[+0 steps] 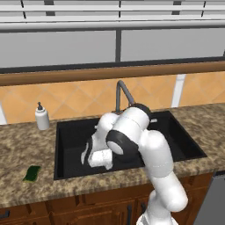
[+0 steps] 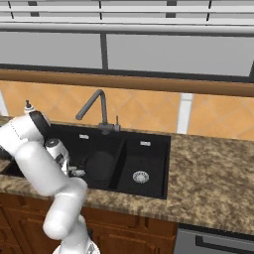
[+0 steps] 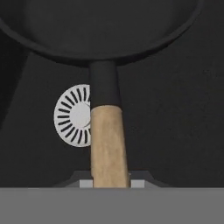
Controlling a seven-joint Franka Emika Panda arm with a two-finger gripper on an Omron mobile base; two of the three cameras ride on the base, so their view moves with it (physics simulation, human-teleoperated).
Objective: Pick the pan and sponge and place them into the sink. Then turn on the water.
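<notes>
While the arm reaches down into the larger left bowl of the sink (image 1: 184, 140), the pincer (image 3: 111, 183) pinches the light wooden handle of the pan (image 3: 105, 30), tips pressed against it at the handle's near end, likely because the handle is the only narrow part the pan offers. Pan hangs over the bowl floor, round silver drain (image 3: 72, 115) partly hidden behind its handle, so it looks about ready to be let go, my guess. Sponge (image 1: 31, 173) lies on the table left of the sink, well apart, not yet picked. Soap dispenser (image 1: 42, 116) stands near the back left corner, faucet (image 2: 94, 106) arches over the basin, no water seen; both look clear of a reach to the sponge
</notes>
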